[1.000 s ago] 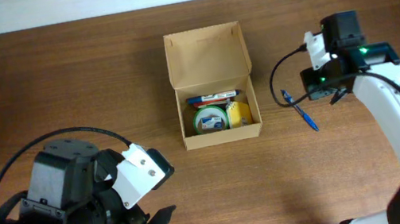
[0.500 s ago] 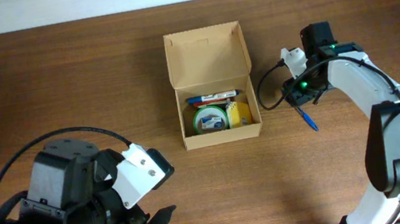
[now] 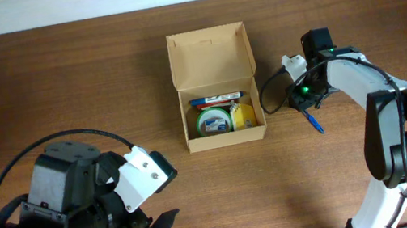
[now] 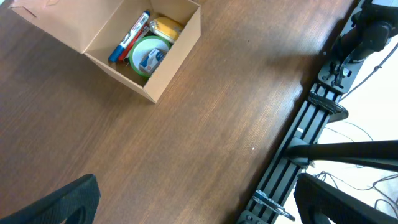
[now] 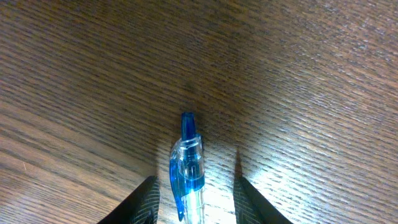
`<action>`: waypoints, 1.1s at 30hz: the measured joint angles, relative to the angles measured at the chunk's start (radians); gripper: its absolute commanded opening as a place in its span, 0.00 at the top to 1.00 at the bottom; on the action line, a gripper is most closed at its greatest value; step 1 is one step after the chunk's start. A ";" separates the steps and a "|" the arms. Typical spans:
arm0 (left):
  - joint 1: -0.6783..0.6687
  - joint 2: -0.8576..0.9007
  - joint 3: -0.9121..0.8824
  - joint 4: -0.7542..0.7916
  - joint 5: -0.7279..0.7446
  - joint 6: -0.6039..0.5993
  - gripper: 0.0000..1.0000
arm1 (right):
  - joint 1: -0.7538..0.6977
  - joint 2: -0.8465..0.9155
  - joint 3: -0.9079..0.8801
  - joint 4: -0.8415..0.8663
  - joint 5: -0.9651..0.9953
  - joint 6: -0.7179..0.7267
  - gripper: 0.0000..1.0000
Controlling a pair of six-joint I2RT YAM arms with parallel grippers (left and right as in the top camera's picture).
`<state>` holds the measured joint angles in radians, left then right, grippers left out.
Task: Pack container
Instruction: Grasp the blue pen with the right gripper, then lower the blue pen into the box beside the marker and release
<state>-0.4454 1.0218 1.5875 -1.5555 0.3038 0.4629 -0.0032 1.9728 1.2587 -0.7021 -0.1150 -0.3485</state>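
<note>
At the 7 o'clock corner of the brown desk [image 3: 59,79] sits the biggest thing here, the left arm [image 3: 71,208], parked well apart from everything. Its left claw [image 4: 199,208] is spread wide with nothing in it.

The right arm [image 3: 390,125] reaches in from 4 o'clock, wrist bent down over the desk.

The container [image 3: 216,87] stands near the middle, its flap lid [image 3: 209,54] thrown back toward 12 o'clock. Inside lie a green tape roll [image 3: 213,121], a yellow item [image 3: 244,114] at the roll's 3 o'clock, and markers [image 3: 213,98] along the 12 o'clock side.

The smallest piece is the blue pen [image 5: 186,168], lying loose on the wood at the container's 3 o'clock. The right claw [image 5: 196,194] straddles it with the jaws apart, a finger [image 5: 144,202] on each side and a strip of wood showing between pad and barrel, so nothing is gripped yet.

The step looks like picking up this pen. I'd want the claw kept centred so both pads meet the barrel together. A round, slick pen will likely roll or squirt away if one side touches first. Then lift it straight and carry it toward 9 o'clock into the box.

From above, the right wrist hides the fingertips and the pen's upper end. The wrist camera cuts off the pen's lower part, and I can't tell what the yellow item is.
</note>
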 measured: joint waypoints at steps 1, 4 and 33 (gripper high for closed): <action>0.000 0.000 0.000 0.000 0.000 0.000 0.00 | 0.000 0.000 0.000 0.001 0.000 -0.002 0.60; 0.000 0.000 0.000 0.000 0.000 0.000 0.00 | 0.000 0.000 -0.009 0.031 0.001 -0.005 0.60; 0.000 0.000 0.000 0.000 0.000 0.000 0.00 | 0.060 -0.082 0.053 -0.151 0.088 0.061 0.96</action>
<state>-0.4454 1.0218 1.5875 -1.5555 0.3035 0.4629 0.0563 1.8908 1.3117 -0.8532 -0.0269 -0.2874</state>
